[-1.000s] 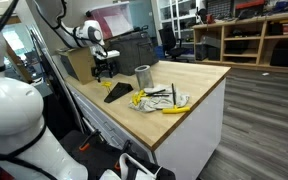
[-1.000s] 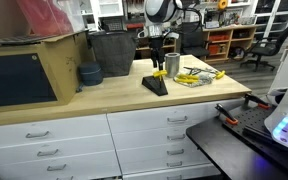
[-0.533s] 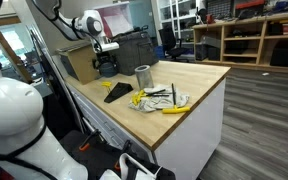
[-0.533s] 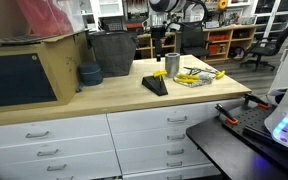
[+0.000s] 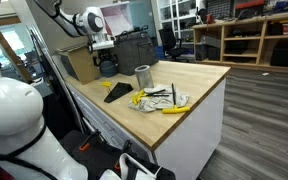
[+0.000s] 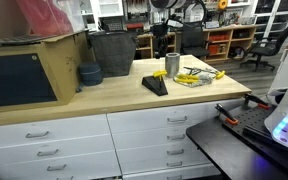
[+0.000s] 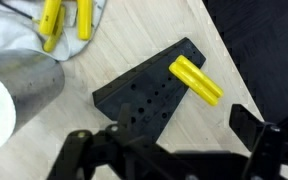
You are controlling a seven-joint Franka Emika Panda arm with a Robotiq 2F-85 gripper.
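Wrist view shows the gripper (image 7: 164, 138) spread apart, empty, above a black perforated wedge block (image 7: 144, 100) bearing a yellow cylindrical peg (image 7: 196, 80).

Wrist view's left edge chops off the shiny metal cylinder cup (image 7: 12, 95), the top edge clips the yellow plastic pieces (image 7: 52, 18), and the tool (image 7: 169, 145) is dark and blurry down at the bottom edge.

Black claw (image 7: 169, 150). Right under it is a black wedge block (image 7: 144, 100) dotted with small holes, with a bright yellow peg (image 7: 196, 80) on it. Beside the claw is a silver-grey metal cup (image 7: 19, 90). Beyond the cup, yellow sticks (image 7: 64, 20) lie on a grey-white cloth (image 7: 14, 35). The tabletop (image 7: 134, 35) is pale wood grain.
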